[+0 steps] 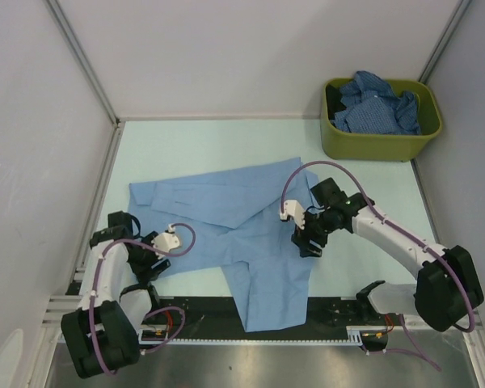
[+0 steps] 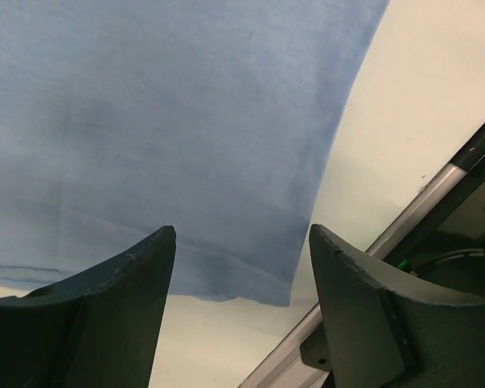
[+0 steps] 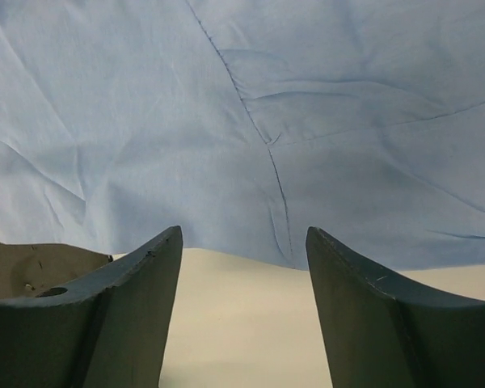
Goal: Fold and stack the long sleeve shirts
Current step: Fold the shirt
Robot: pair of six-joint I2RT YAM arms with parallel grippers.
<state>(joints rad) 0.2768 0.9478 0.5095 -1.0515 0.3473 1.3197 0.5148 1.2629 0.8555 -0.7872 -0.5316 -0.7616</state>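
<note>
Left gripper (image 1: 152, 260): positioned at the near-left hem of the light blue shirt (image 1: 226, 222); jaws are seen standing apart with nothing between them.
Light blue shirt: spread flat on the table (image 1: 364, 182), far sleeve folded in, one part reaching toward the near edge.
Right gripper (image 1: 309, 241): set at the shirt's right edge; jaws likewise parted and empty.
Step in hand: judged as approach for the next fold.
Next move: both edges would need pinching, then lifting over.
Darker shirts (image 1: 377, 103): heaped in the green bin (image 1: 380, 144), far right.
</note>
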